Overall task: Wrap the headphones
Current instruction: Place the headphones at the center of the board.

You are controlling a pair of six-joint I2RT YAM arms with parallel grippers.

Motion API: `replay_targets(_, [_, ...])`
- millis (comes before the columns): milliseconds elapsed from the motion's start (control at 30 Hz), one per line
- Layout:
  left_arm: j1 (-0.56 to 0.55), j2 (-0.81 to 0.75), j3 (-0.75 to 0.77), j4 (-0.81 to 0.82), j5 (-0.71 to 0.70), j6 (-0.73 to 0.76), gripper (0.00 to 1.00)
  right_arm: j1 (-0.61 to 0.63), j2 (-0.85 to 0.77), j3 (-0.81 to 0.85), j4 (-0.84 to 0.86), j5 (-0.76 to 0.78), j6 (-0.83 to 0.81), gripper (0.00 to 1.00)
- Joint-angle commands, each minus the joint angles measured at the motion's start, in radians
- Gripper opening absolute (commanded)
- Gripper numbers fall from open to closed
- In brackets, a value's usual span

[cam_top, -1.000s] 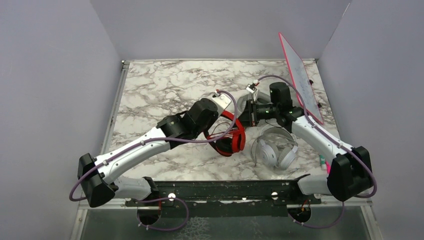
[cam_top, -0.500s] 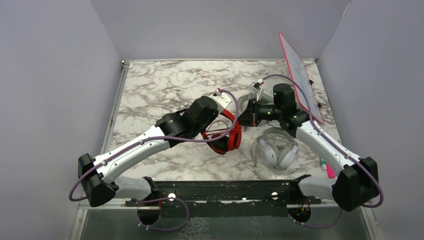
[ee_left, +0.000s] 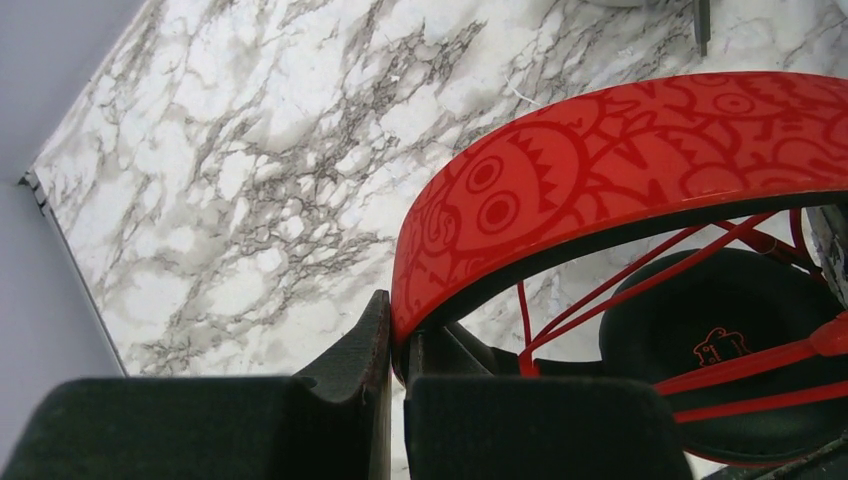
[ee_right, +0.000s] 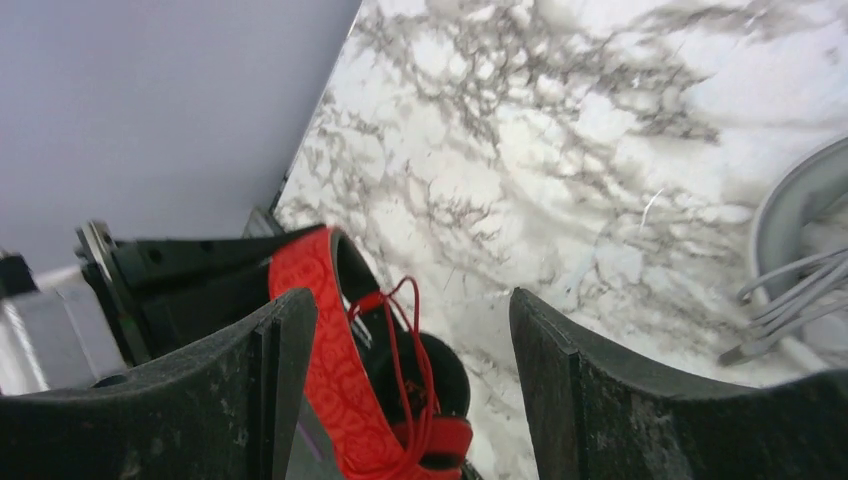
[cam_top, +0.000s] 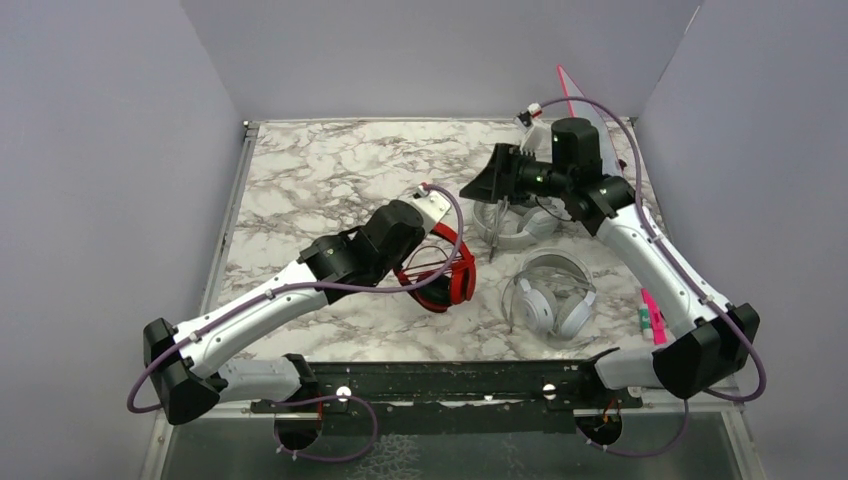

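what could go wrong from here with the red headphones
1. The right gripper is open and off the red cable, so the loops strung across the red headphones may slacken and unwind.
2. The left gripper pinches only the headband; the headset could swing or slip out.
3. The right gripper hangs above the light grey headset, whose loose cable it might snag if it drops.
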Motion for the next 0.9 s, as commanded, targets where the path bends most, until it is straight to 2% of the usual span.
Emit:
replay_targets(0, [0.004, -0.030, -0.020, 0.021, 0.064, -0.091, 0.00, -0.009, 0.083, 0.166, -0.209, 0.193, -0.066, 0.76])
replay_targets(133, [0.013, 0.028, -0.039, -0.030, 0.124, -0.227, 0.00, -0.011, 0.111, 0.270, -0.329, 0.415, -0.175, 0.82])
replay_targets(267, [0.067, 0.128, -0.040, -0.086, 0.274, -0.347, 0.00, -0.011, 0.068, 0.295, -0.356, 0.500, -0.253, 0.84])
replay_targets(367, [0.140, 0.206, -0.031, -0.100, 0.460, -0.365, 0.00, -0.010, 0.027, 0.274, -0.357, 0.498, -0.280, 0.84])
replay_targets(433, [0.173, 0.262, -0.012, -0.113, 0.496, -0.372, 0.00, -0.010, 0.007, 0.254, -0.359, 0.485, -0.287, 0.84])
replay_targets(533, [0.238, 0.326, -0.007, -0.092, 0.621, -0.382, 0.00, -0.010, -0.014, 0.230, -0.363, 0.482, -0.294, 0.84])
replay_targets(767, [0.262, 0.539, 0.109, -0.137, 0.682, -0.411, 0.01, -0.010, -0.072, 0.151, -0.329, 0.435, -0.289, 0.84])
replay_targets(867, [0.262, 0.594, 0.128, -0.132, 0.662, -0.440, 0.19, -0.010, -0.082, 0.129, -0.321, 0.408, -0.287, 0.84])
